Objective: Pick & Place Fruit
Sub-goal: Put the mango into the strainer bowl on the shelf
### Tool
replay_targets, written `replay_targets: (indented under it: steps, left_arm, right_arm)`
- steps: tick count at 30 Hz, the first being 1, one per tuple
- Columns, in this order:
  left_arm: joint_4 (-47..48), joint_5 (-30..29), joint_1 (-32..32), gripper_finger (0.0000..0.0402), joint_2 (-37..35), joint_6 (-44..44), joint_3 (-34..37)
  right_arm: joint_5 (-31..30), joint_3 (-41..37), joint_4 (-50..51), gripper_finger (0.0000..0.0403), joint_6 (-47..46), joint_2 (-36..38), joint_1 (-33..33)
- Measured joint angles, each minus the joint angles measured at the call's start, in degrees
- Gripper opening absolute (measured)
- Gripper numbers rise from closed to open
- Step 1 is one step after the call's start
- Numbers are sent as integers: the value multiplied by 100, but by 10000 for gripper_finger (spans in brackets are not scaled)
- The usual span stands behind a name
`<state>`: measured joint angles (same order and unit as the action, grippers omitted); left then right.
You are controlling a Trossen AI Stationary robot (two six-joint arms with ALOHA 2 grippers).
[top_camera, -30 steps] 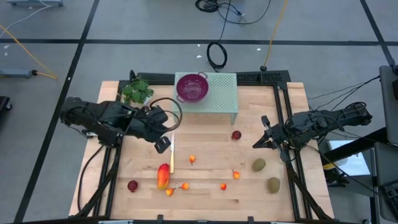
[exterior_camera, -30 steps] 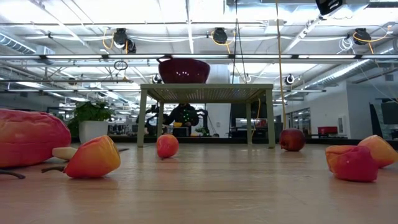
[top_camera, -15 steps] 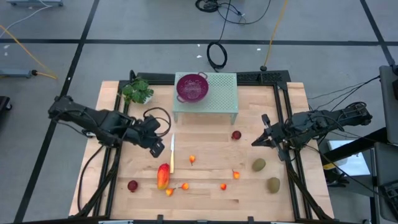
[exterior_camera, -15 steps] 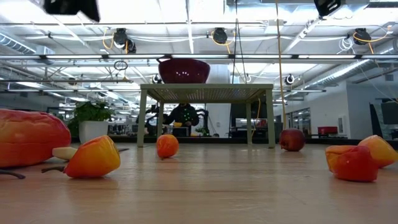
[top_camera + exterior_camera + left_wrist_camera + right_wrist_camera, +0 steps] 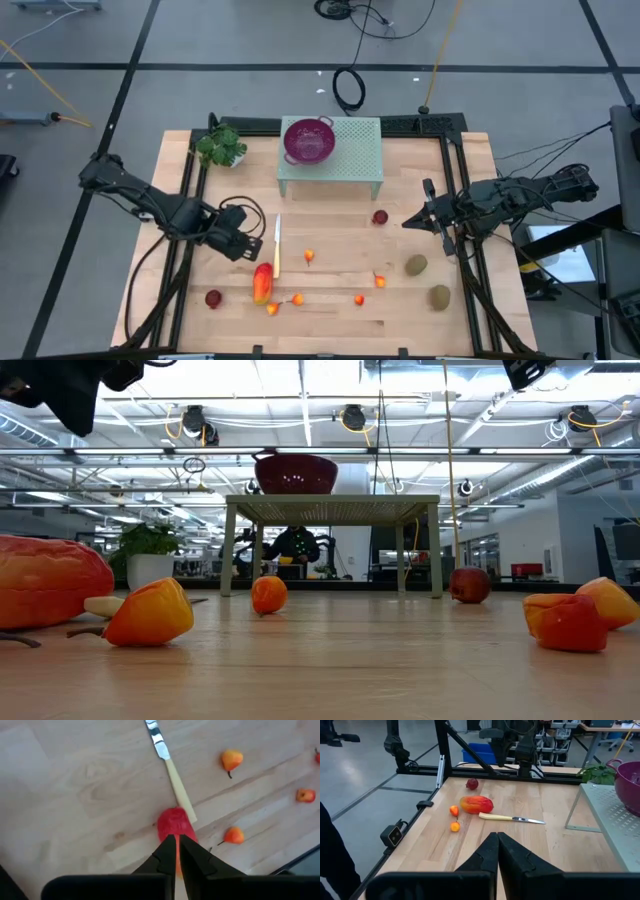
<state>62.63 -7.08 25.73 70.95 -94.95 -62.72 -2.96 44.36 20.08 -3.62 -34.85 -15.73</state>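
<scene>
Hovering just beside the mango's (image 5: 262, 283) upper end, the left gripper (image 5: 243, 247) is seen nearly clenched, empty. The fruit's long axis is aligned with the knife (image 5: 277, 246); the right gripper (image 5: 408, 222), clenched, is parked well apart.

- Pale wooden bench (image 5: 330, 225), planked, grain showing, soft satin sheen.
- Smooth, glossy plastic look on mango-like fruit (image 5: 174, 825), red fading to yellow.
- Knife (image 5: 169, 767): shiny metal blade, matt cream-yellow handle.
- Glossy magenta colander (image 5: 307, 139), pierced with small holes, on a matt, pale green perforated metal stand (image 5: 355, 152).
- Matt black plastic on left gripper (image 5: 176, 851) and right gripper (image 5: 497, 849).
- Dull brown-green, matt-looking kiwi-like ovals (image 5: 416, 265).
- Black metal frame rails (image 5: 452, 170) along bench edges.
</scene>
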Motion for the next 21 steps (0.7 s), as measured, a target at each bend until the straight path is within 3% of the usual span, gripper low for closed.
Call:
replay_targets:
  steps: [6,13,21]
  left_arm:
    - [-171,-145,164,42,6,-329,0]
    - [-334,-342,315,105,233,-1175,0]
    - [-529,212,491,193,794,-2227,0]
  right_arm:
    - [2,-2,153,4,40,2,0]
    - [6,-2,249,4,246,0,0]
    - [18,-2,243,4,621,4,0]
